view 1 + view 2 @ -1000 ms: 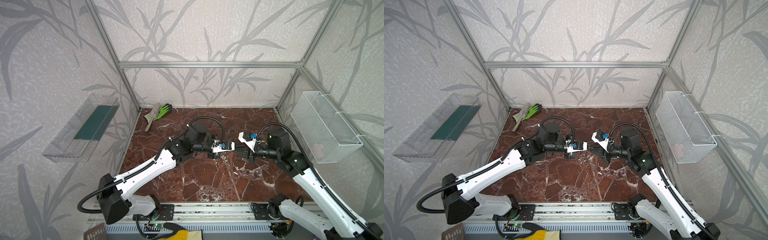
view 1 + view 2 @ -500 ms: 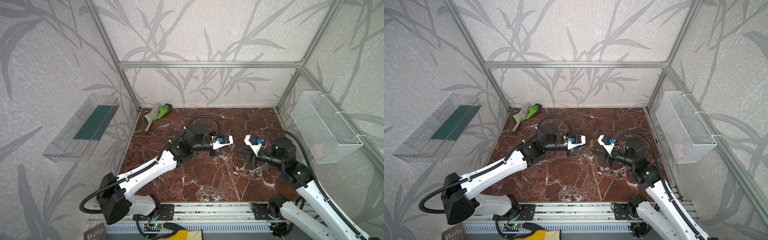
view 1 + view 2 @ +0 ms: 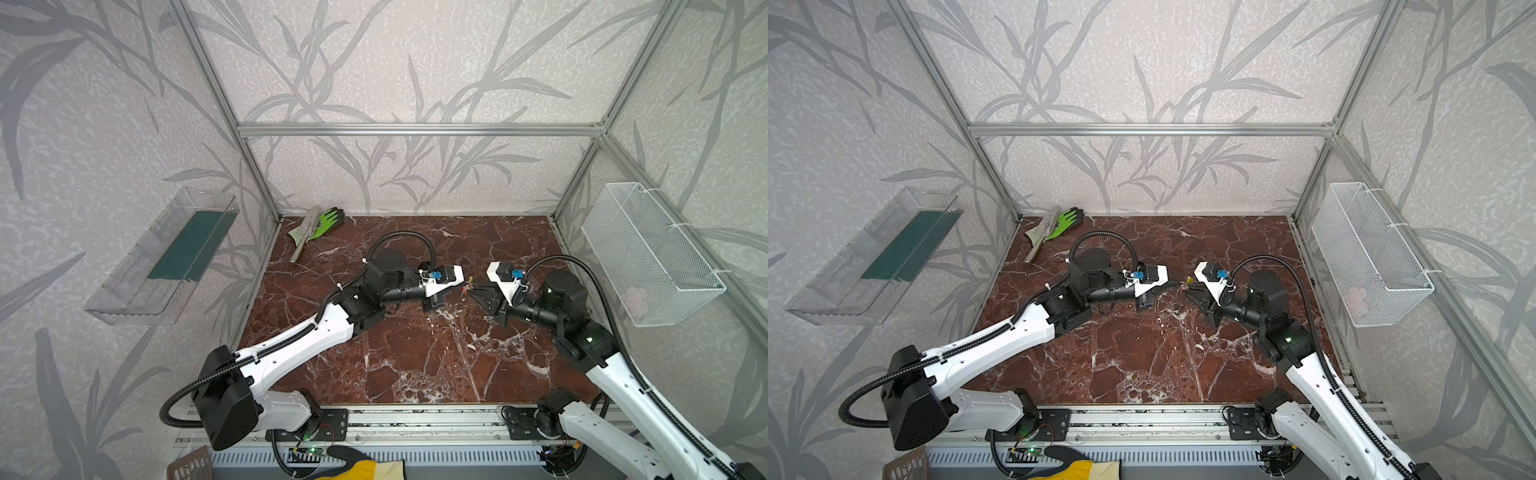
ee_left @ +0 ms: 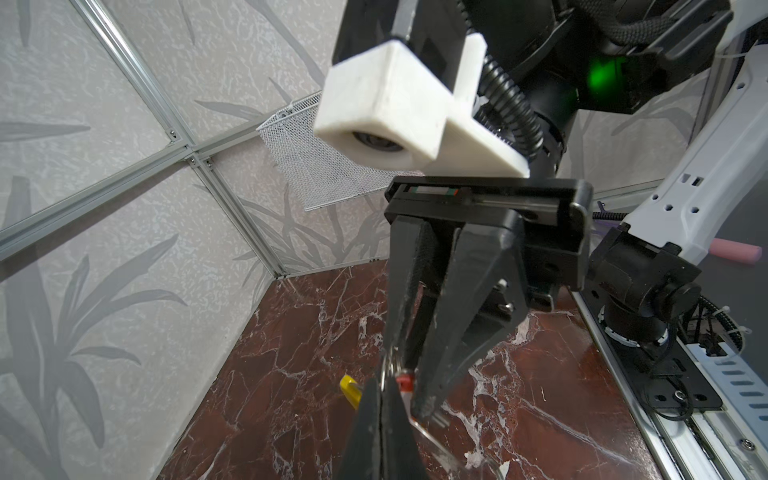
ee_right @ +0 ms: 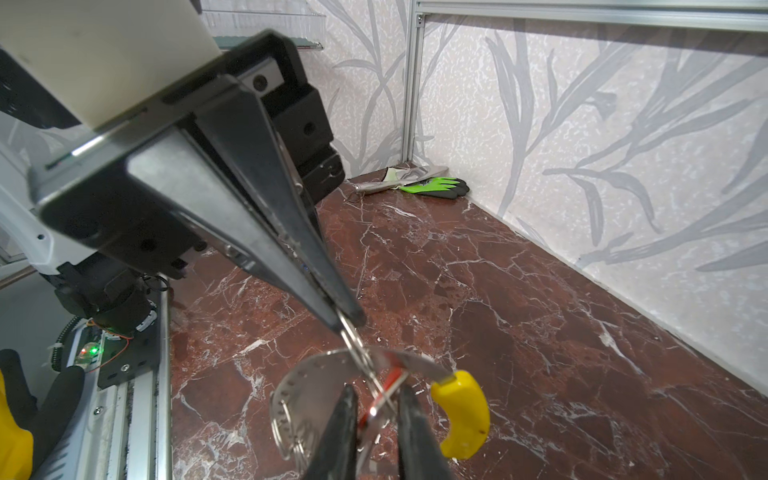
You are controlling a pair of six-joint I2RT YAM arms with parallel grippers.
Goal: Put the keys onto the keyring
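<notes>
- Top views are both showing the marble table (image 3: 415, 365) boxed in by walls at the back and on both sides. Its front edge is running along the rail where the arm bases are sitting.
- The two grippers are meeting tip to tip over the middle of the table, raised off the stone, with bare marble stretching out on every side of them.
- The left arm is reaching in from the front left with its forearm sloping low. The right arm is mirroring it from the front right, elbow bent and wrist pointing left.
- The left gripper (image 5: 347, 318) is pinching fully closed on the thin wire of the keyring (image 5: 291, 395). The keyring is hanging in the air between the two grippers, its yellow section (image 5: 461, 411) curving off to one side.
- The right gripper (image 3: 469, 290) is standing with its jaws narrowed to a slim gap around the red key (image 5: 388, 386), right against the keyring. It is hard to tell whether the pads are actually pressing on the red key.
- A green glove (image 3: 328, 220) is lying in the back left corner. A wire basket (image 3: 648, 257) is hanging on the right wall and a clear tray (image 3: 166, 257) on the left wall, all well apart from the grippers.
</notes>
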